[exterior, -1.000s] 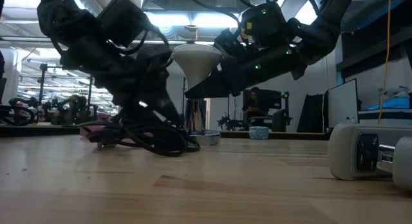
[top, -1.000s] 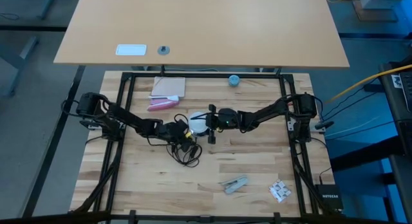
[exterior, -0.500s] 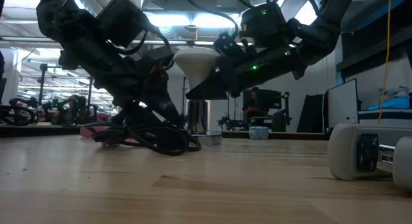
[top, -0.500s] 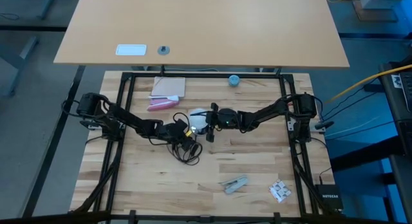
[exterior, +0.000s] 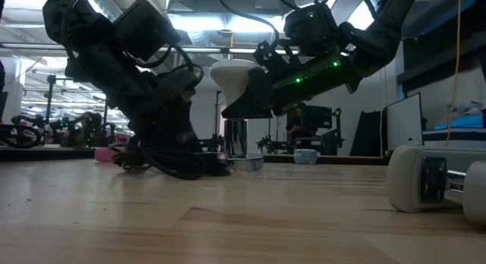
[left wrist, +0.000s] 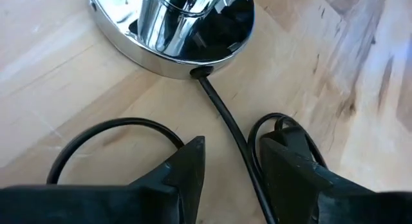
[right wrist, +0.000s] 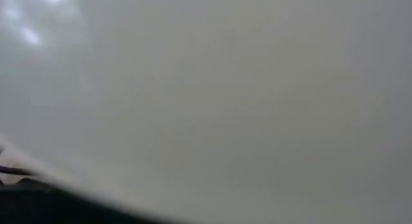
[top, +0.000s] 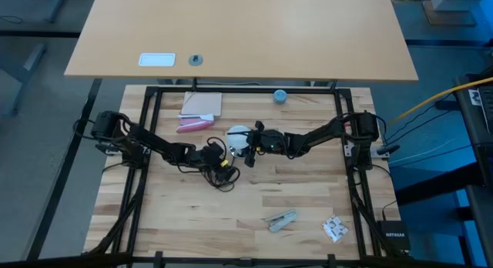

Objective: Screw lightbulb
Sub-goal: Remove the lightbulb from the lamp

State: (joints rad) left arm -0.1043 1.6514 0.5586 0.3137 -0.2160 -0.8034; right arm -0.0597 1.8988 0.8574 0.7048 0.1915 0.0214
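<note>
1. Counter point(top: 308, 199): pale wood planks, carrying everything below. Both my arms reach in toward its middle, so the work sits where each can get at it.

2. Lamp base point(left wrist: 174, 31): a round shiny metal disc with a chrome post point(exterior: 236, 136) rising from it, standing upright on the counter. I judge the socket is at the post's top, which is why the bulb hangs right over it.

3. Cord point(left wrist: 225, 121): thin, black, leaving the base's edge and looping loosely over the wood beside it.

4. My right tool point(exterior: 254, 93): clamped on the lightbulb, held level above the post. The grip looks firm enough to turn the bulb, though the fingertips are hidden from the wrist camera by the white glass.

5. My left tool point(left wrist: 228, 161): low on the counter just beside the base, fingers a little apart with the cord running between them, not yet pinching it. I judge it is there to steady the lamp against the twist.

6. Lightbulb point(exterior: 231, 76): small, white, frosted, dome up and neck down, above the post's top. Whether the thread has caught I cannot tell.
</note>
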